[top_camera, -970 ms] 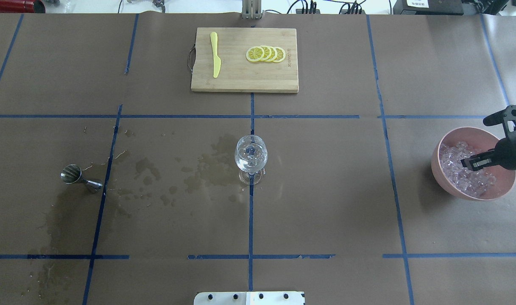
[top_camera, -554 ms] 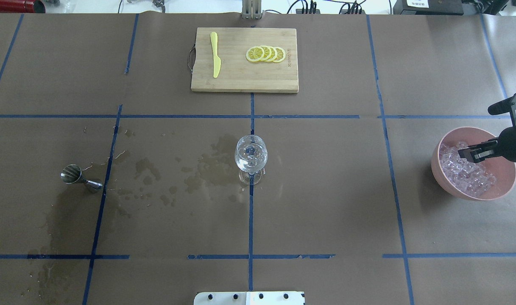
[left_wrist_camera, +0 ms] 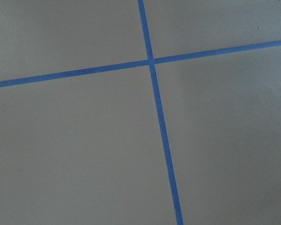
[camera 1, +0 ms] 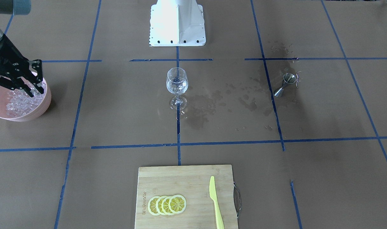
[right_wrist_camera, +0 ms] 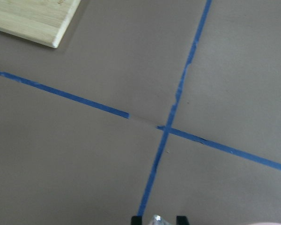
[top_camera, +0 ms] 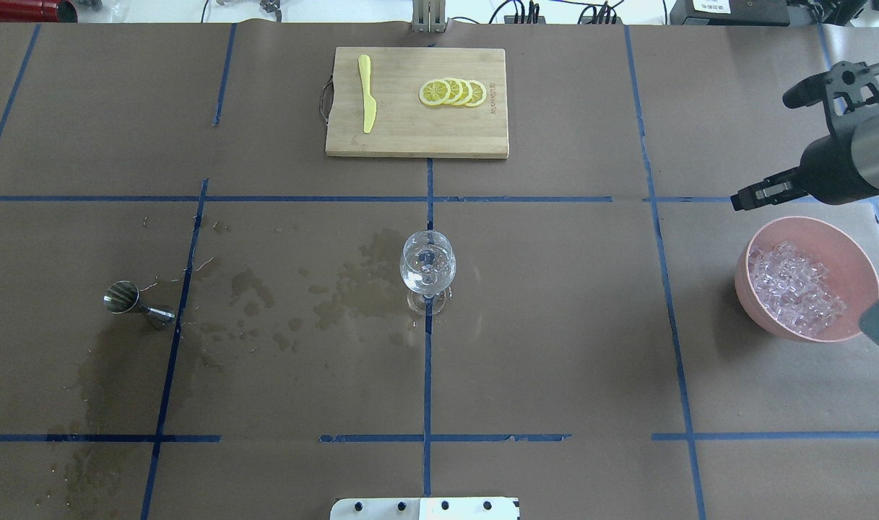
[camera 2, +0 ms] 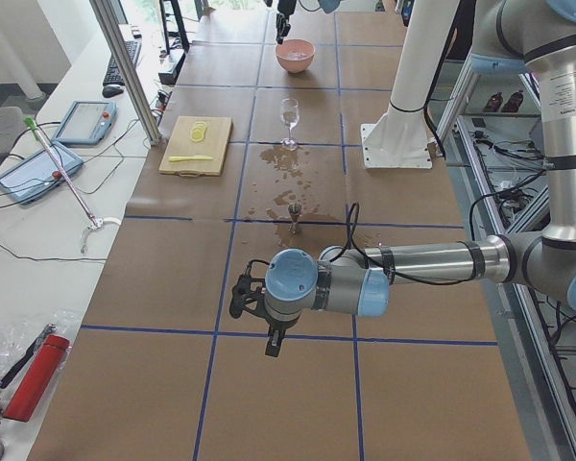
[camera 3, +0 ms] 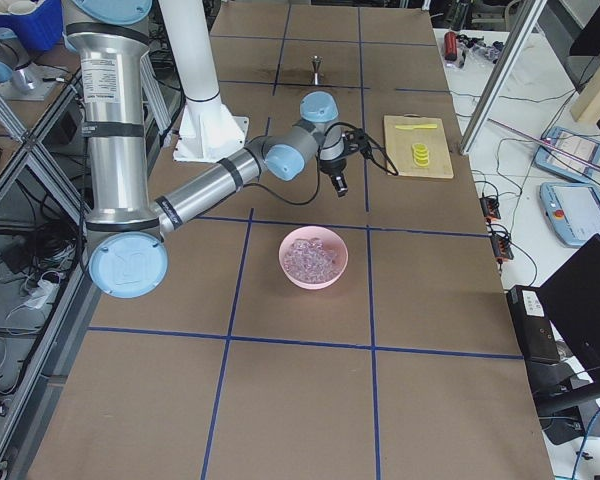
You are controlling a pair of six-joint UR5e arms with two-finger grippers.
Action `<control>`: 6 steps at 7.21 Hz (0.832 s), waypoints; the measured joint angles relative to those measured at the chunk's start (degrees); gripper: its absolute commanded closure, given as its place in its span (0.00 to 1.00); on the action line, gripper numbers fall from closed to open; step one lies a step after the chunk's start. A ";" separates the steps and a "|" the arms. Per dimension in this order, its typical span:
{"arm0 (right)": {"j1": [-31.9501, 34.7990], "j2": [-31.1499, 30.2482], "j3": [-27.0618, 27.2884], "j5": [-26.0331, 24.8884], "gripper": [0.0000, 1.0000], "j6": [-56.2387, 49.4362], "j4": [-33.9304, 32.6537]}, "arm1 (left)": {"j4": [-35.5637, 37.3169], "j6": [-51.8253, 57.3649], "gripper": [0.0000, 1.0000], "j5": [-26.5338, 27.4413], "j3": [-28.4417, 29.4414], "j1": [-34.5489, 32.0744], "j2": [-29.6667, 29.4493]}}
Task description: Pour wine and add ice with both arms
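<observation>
The right black two-finger gripper [top_camera: 737, 202], clamped on a glassy ice cube [right_wrist_camera: 155, 219] above the pink bowl [top_camera: 741, 278] beneath it; the wet cube may slip free before reaching the stemmed glass [top_camera: 427, 261].

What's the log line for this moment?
right pincer: shut on cube, off bowl | left pincer: over bare table, state unclear | glass: upright

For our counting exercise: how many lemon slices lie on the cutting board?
4 lemon slices, overlapping in one row on the cutting board, right of the yellow knife in the overhead view. None looks fully hidden.
</observation>
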 measured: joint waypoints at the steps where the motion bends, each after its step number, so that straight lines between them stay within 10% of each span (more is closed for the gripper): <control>1: -1.33 5.80 0.12 -0.01 1.00 1.40 -5.82 | -0.26 -0.02 0.00 0.02 -0.09 0.02 -0.10; 6: -16.88 27.80 -2.71 -8.83 1.00 28.33 -15.09 | -2.03 0.00 0.00 0.00 -0.20 0.05 -0.44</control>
